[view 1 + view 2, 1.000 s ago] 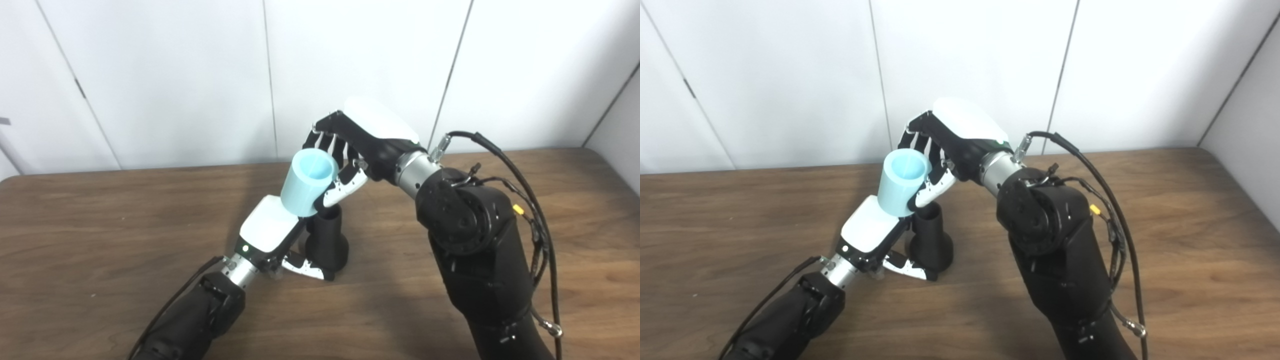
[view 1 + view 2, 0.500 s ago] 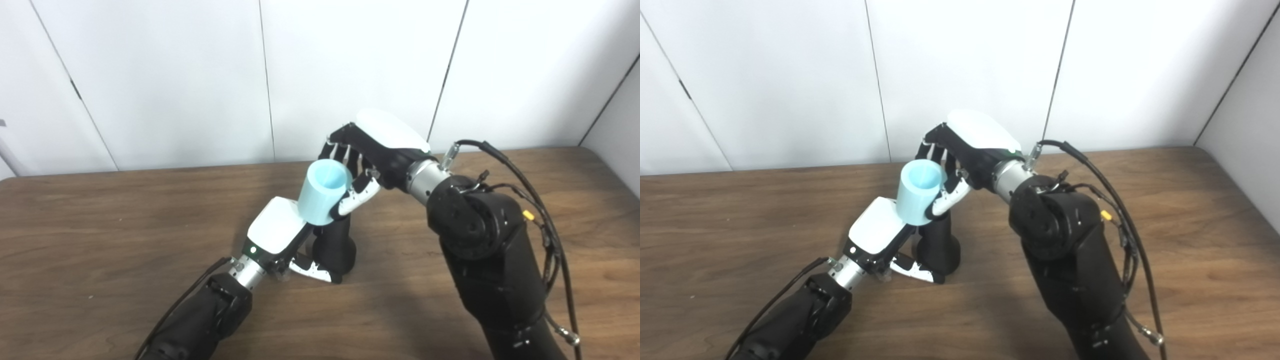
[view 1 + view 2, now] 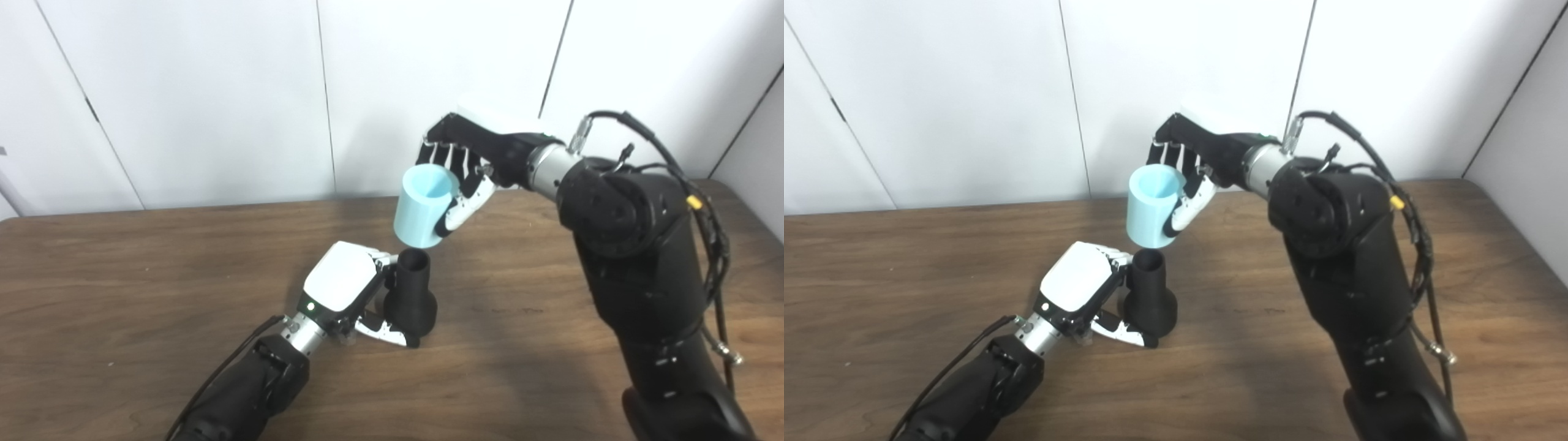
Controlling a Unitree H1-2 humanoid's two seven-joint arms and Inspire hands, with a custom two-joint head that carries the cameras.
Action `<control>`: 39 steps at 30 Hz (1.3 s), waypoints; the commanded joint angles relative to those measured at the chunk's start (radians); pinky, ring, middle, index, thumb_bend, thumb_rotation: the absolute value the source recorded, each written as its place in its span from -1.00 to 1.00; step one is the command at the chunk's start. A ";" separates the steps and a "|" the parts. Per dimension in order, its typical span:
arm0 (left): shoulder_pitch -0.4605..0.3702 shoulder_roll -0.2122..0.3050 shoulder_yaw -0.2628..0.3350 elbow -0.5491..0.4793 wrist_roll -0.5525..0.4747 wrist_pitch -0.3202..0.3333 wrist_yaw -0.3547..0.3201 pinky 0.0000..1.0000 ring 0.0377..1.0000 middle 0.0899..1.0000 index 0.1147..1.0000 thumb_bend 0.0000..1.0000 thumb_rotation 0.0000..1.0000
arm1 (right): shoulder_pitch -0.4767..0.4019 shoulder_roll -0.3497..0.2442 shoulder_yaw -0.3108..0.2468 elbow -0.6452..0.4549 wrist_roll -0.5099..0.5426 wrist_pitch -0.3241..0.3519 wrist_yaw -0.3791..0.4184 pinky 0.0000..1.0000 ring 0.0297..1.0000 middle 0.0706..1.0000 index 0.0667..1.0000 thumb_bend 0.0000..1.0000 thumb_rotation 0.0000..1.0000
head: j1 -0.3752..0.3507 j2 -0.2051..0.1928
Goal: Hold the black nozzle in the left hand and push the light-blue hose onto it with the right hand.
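Observation:
The black nozzle stands upright on the wooden table, wide base down and open mouth up. My left hand is shut on it from the left, thumb curled under its base. A short light-blue hose hangs in the air just above the nozzle's mouth, slightly tilted, its lower rim close to the mouth but apart from it. My right hand is shut on the hose from the right and behind. The right eye view shows the same: the hose over the nozzle.
White wall panels rise directly behind the table's far edge. My bulky right arm and its cables fill the right side of the table.
My right hand has lifted the hose up and to the right, off the left hand's back, so it now hangs above the nozzle's mouth. The left hand and nozzle stayed put.

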 commanded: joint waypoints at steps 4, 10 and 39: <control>0.275 -0.073 -0.117 0.180 0.021 0.002 -0.015 -0.35 -0.32 -0.27 -0.06 0.03 -1.00 | -0.168 -0.052 -0.034 -0.065 -0.031 0.000 0.068 -0.28 -0.14 -0.06 -0.16 0.04 -1.00 | 0.003 -0.002; 0.271 -0.079 -0.120 0.194 0.025 0.009 -0.006 -0.41 -0.37 -0.29 -0.07 0.03 -1.00 | -0.153 -0.061 -0.021 -0.064 -0.025 0.000 0.066 -0.35 -0.17 -0.07 -0.12 0.04 -1.00 | 0.004 0.000; 0.279 -0.074 -0.123 0.163 0.017 0.009 -0.031 -0.34 -0.31 -0.27 -0.06 0.03 -1.00 | -0.109 -0.001 0.011 -0.045 -0.057 -0.001 0.084 -0.12 -0.07 -0.12 -0.15 0.04 -1.00 | 0.022 0.018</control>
